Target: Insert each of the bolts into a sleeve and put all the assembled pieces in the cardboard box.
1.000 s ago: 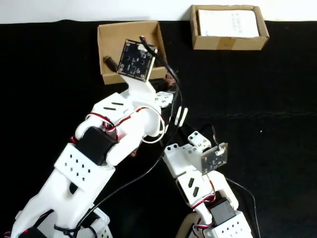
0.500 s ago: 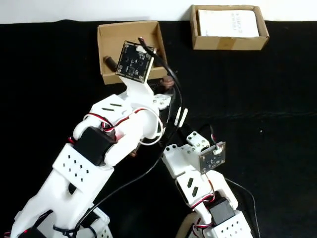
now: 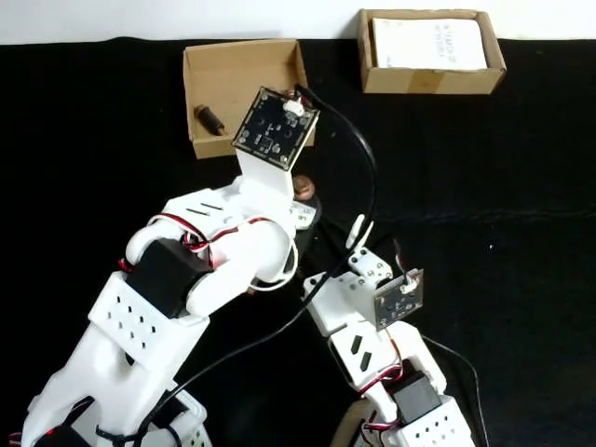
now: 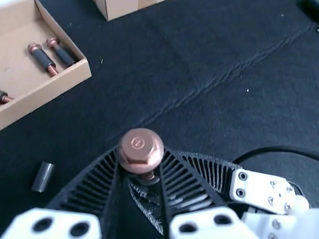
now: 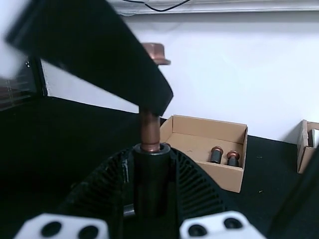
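Note:
My left gripper is shut on a copper bolt, head up, shank pointing down. In the high view the bolt head shows just below the left wrist camera. My right gripper is shut on a black sleeve, held upright. The bolt's shank meets the sleeve's top opening. The cardboard box stands at the back left with assembled pieces lying in it, two of them also in the right wrist view. A loose sleeve lies on the black cloth near the box.
A second cardboard box holding white paper stands at the back right. Black cables loop from the left wrist over the middle of the table. The black cloth to the right is open floor.
My left arm has swung away from the box's edge toward the right gripper, carrying the bolt until it stands over the sleeve. The right arm has barely shifted.

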You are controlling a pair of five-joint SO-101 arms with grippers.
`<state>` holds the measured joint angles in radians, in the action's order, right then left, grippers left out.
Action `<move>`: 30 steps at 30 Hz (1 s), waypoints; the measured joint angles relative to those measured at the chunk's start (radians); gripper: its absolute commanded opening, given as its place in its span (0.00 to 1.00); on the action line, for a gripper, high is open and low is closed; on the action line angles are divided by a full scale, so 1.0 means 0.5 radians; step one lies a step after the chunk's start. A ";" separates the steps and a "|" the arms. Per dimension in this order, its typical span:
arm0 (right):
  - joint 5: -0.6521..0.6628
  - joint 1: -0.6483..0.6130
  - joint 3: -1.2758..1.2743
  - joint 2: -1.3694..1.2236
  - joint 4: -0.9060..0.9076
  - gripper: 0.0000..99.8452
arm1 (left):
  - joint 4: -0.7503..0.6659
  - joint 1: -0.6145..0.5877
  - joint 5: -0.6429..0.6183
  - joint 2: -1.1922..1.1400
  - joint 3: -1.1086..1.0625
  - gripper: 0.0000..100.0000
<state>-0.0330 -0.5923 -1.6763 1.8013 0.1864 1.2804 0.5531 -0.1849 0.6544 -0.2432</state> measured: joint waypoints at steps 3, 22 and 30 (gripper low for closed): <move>0.000 0.000 0.000 0.000 0.000 0.01 | 0.012 0.003 0.000 -0.006 0.000 0.02; -0.003 0.012 0.000 0.000 -0.003 0.01 | 0.135 0.000 0.006 -0.006 -0.018 0.13; 0.000 0.015 0.000 0.000 0.003 0.01 | 0.304 0.000 0.006 -0.006 0.025 0.18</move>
<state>-0.0330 -0.5846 -1.6763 1.8013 0.1880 1.4323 0.5531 -0.1818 0.6513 -0.2309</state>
